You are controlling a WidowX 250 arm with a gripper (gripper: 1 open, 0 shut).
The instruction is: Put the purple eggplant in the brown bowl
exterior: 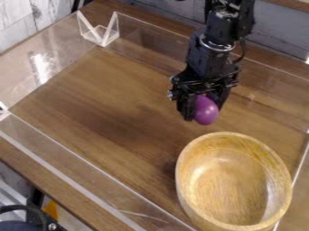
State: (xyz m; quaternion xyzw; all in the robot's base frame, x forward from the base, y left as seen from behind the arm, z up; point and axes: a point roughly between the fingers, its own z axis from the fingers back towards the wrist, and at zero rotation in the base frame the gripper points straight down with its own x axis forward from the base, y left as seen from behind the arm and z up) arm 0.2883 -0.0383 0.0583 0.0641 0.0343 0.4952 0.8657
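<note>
Plastic walls [72,194], clear and low, fence in the table [103,99] on the left and along the near edge, and a small clear stand [99,27] sits at the far left corner. The table itself is dark brown wood with a visible grain, and most of its left half lies bare.

Right of the middle, the black arm [227,23] comes down from the top of the view, pointing straight at the table. Its hand [203,106] is clenched on the purple eggplant [207,111], which shows as a rounded, glossy magenta shape between the dark fingers [183,99]. Only the lower part of the eggplant is visible; its stem end is hidden by the hand. Whether the eggplant clears the table surface or touches it is hard to tell from this angle.

Further right and nearer the camera, the brown bowl [280,167] rests on the table at the lower right corner. It is wide, light-coloured wood with a thick rim. The eggplant is outside it, beyond its far rim and near it.
</note>
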